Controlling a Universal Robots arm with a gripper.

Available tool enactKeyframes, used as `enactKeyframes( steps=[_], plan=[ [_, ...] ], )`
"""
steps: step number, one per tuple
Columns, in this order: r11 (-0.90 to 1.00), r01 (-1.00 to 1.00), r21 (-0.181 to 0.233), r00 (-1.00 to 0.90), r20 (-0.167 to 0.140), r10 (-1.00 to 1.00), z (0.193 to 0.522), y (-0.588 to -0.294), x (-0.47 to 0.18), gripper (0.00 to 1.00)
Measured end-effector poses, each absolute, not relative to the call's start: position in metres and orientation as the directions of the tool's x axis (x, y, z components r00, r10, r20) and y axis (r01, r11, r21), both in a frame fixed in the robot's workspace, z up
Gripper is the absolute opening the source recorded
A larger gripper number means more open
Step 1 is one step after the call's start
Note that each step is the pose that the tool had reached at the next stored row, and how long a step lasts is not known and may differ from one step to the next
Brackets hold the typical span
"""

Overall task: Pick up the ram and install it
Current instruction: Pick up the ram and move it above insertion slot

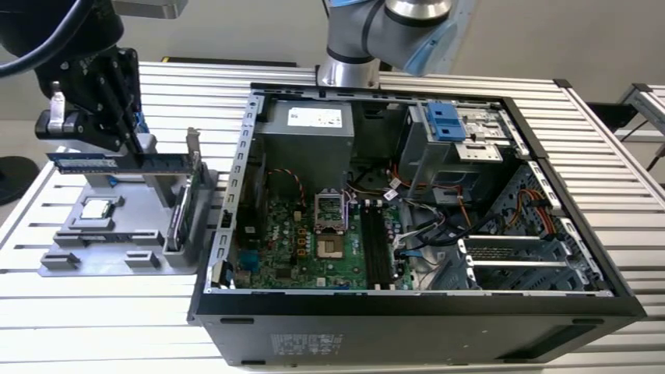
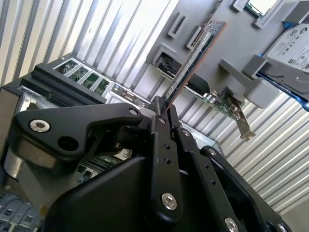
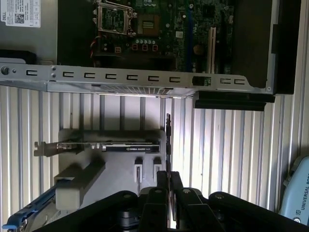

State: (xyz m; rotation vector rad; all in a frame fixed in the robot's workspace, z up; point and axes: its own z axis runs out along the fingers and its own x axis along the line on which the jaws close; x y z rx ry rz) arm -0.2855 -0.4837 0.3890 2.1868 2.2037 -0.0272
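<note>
We are gripping the ram [image 1: 86,161] tightly in the gripper [image 1: 133,146], with the grey tray [image 1: 104,253] just below it. The exterior view is showing the ram's flat blue face. Both wrist views are showing it edge-on [image 2: 193,60], and the first wrist view is adding the open computer case [image 3: 135,79] ahead of the gripper.

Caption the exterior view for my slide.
Claw grips the memory stick at the gray parts tray, beside the open computer case.

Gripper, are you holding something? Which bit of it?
Yes. The gripper is shut on the ram, pinching the middle of the long stick between its fingers. The rest of the stick pokes out free.
</note>
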Motion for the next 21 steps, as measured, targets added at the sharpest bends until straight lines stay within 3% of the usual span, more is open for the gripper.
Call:
enactKeyframes(
  steps=[21],
  plan=[
    [0.008,1.000,0.013,-0.007,-0.039,0.999,0.389,-0.484,-0.263,0.00]
  ],
)
